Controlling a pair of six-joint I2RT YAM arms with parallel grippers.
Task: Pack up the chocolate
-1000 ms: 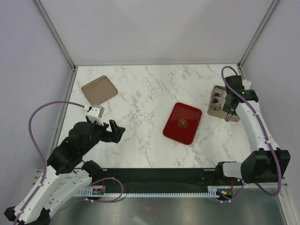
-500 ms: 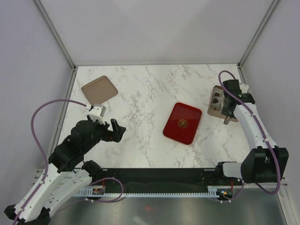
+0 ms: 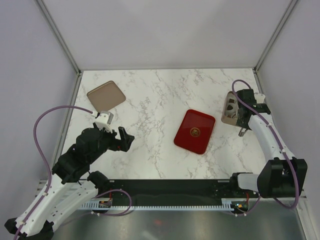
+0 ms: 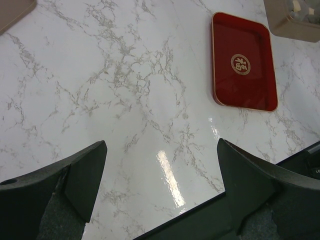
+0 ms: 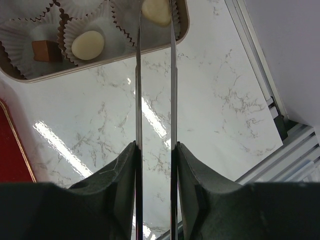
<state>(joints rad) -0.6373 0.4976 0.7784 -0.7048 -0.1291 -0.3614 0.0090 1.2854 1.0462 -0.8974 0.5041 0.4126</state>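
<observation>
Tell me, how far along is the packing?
Done: several brown chocolates and a cream one sit in the box; the red tray is bare. In hand: the right gripper's tongs hold another cream piece over the box. Left: drop it in, probably fit the tan lid.

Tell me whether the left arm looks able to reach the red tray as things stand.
Probably yes: the open left gripper hovers over bare marble, and nothing lies between it and the red tray.

white arms (image 3: 268,138), black joints (image 3: 280,181), looping purple cables (image 3: 36,131).
</observation>
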